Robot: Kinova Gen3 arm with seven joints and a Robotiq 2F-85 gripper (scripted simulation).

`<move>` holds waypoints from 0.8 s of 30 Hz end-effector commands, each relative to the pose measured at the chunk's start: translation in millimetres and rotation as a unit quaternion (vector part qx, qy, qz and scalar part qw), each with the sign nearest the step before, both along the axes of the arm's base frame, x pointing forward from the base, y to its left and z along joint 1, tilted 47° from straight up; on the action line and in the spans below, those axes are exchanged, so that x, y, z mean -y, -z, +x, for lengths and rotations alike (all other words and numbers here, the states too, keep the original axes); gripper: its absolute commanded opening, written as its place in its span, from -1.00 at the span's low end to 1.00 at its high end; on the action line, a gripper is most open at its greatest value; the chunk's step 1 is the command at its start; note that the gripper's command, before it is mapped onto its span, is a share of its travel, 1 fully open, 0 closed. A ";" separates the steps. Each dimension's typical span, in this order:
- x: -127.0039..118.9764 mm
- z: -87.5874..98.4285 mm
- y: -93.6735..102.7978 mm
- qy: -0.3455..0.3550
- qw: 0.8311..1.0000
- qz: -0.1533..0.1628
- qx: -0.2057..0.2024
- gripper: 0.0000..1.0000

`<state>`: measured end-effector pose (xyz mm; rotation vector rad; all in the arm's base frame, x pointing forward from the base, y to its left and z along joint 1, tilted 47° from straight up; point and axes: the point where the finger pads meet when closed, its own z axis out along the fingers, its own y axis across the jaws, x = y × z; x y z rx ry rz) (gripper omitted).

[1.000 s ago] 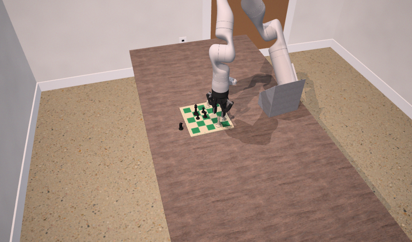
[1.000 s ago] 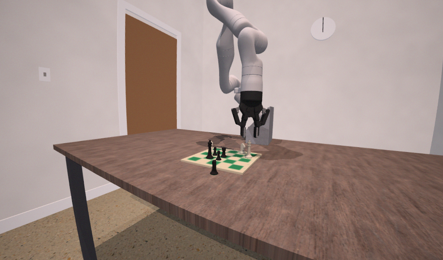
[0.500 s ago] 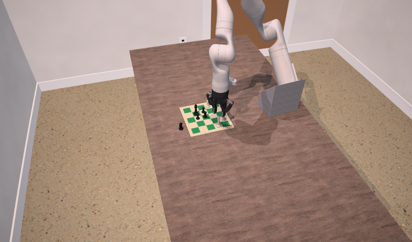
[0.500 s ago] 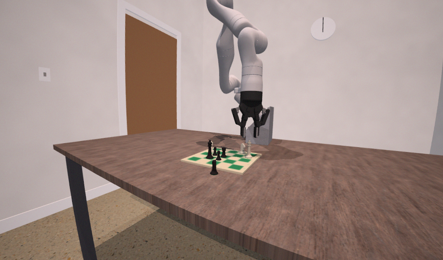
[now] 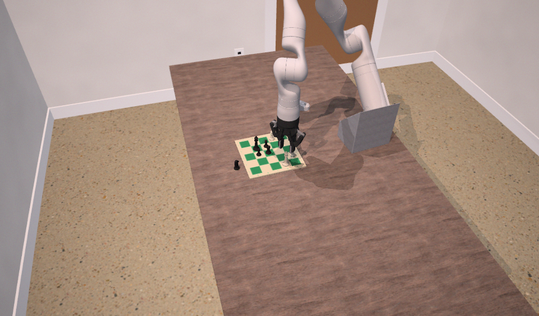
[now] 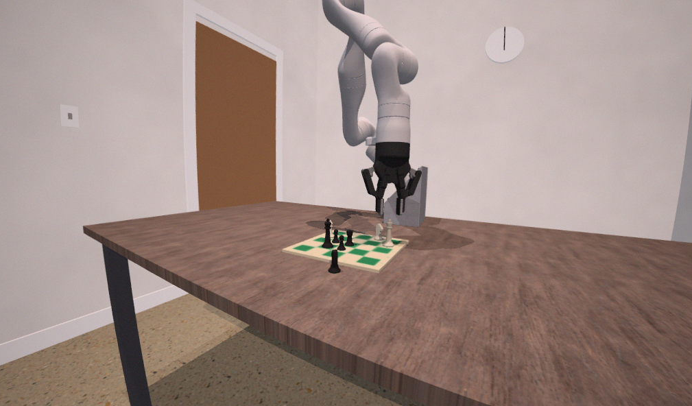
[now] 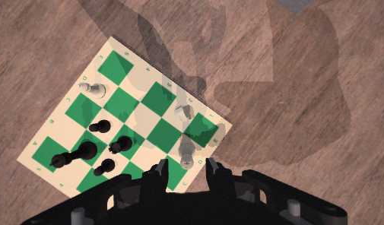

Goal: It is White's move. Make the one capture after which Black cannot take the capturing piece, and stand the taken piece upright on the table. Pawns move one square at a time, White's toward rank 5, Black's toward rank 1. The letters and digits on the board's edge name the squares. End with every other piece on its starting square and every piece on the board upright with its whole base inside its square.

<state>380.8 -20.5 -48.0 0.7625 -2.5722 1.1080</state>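
Note:
My gripper (image 5: 287,145) (image 6: 389,206) (image 7: 187,168) is partly open and empty above the board (image 5: 250,176) (image 7: 25,160). The white king (image 5: 286,159) (image 6: 389,237) (image 7: 187,150) stands on D1, below the fingers. The white knight (image 6: 378,231) (image 7: 182,112) is on E2, and a small white piece (image 5: 272,136) (image 7: 99,90) of unclear kind on D5. The black king (image 6: 327,237) (image 7: 87,150) is on B4, the black rook (image 6: 349,237) (image 7: 125,143) on C3, black pawns on C4 and B3. A black knight (image 5: 236,165) (image 6: 334,263) stands upright on the table beside the board.
The grey arm mount (image 5: 371,127) (image 6: 413,212) stands beyond the board. The black pawns (image 7: 104,126) (image 7: 108,165) stand close around the black rook and black king. The arm's shadow falls across part of the board and the wooden table (image 5: 342,235).

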 end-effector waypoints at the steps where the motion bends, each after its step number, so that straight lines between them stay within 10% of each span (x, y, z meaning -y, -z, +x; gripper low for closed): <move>1: -0.8 0.4 -0.2 -0.001 1.000 0.001 0.000 -0.18; 24: 20.7 0.1 20.0 -0.001 1.000 0.001 0.000 -0.18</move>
